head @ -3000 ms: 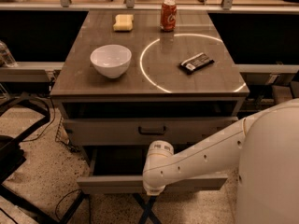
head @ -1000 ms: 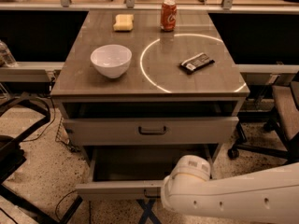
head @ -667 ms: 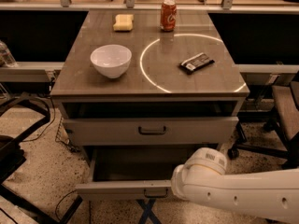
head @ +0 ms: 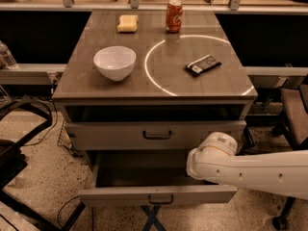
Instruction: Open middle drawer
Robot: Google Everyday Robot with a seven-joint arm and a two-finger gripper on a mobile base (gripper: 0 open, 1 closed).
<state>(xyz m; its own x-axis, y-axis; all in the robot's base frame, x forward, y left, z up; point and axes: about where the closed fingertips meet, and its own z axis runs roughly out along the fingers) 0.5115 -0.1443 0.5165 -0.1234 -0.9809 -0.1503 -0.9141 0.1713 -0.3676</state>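
Note:
The top drawer (head: 120, 136) is the grey front with a small dark bar handle (head: 157, 134), just under the dark gap below the tabletop. The top drawer sits almost flush with the cabinet. Below it the middle drawer (head: 115, 196) is pulled far out. My white arm (head: 250, 170) reaches in from the right. Its rounded joint (head: 211, 153) is at the right end of the top drawer front, over the open middle drawer. My gripper is hidden behind this arm and does not show.
On the tabletop stand a white bowl (head: 114, 62), a red can (head: 173, 16), a yellow sponge (head: 127, 23) and a dark snack bar (head: 203, 64). A black chair frame (head: 19, 143) and cables lie on the left floor. Another chair (head: 293, 114) is at the right.
My arm has swung right and upward, from in front of the middle drawer to the cabinet's right side. The middle drawer has come further out; the top drawer stands as before.

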